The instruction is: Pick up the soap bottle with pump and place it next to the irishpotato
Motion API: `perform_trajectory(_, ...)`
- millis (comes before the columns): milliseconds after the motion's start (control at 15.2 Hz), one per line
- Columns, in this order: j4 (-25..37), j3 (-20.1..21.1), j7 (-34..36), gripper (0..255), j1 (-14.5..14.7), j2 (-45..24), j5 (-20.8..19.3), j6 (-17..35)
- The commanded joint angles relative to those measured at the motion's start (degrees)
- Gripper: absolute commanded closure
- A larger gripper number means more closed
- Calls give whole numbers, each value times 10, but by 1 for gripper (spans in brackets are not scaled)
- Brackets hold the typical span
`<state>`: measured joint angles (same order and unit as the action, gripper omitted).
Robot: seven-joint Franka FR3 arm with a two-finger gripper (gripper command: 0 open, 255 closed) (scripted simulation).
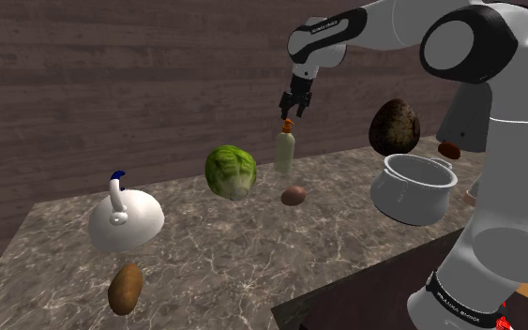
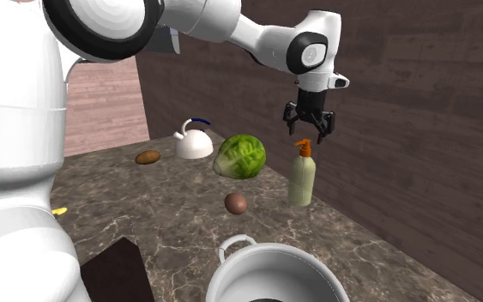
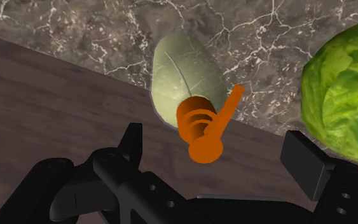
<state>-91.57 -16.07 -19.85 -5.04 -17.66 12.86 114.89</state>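
Just below the hand (image 2: pixel 310 133) stands the soap bottle (image 2: pixel 302 180).

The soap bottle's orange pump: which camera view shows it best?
The wrist view: the pump is close, with collar, head and spout distinct. The second exterior view shows it small, from the side, atop the bottle. In the shoulder view it is a tiny orange spot under the end effector.

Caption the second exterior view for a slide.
Open gripper hovers over the orange pump of a pale green soap bottle upright on a marble counter.
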Motion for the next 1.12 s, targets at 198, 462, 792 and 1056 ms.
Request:
perform_trajectory(198, 9, 3, -7, 0, -4, -32, 9, 23)
perform_trajectory(462, -3, 6, -10, 0, -3, -43, 14, 45)
perform_trajectory(792, -2, 6, -10, 0, -3, -43, 14, 45)
perform_trajectory(1056, -2, 6, -10, 255, -3, -43, 14, 45)
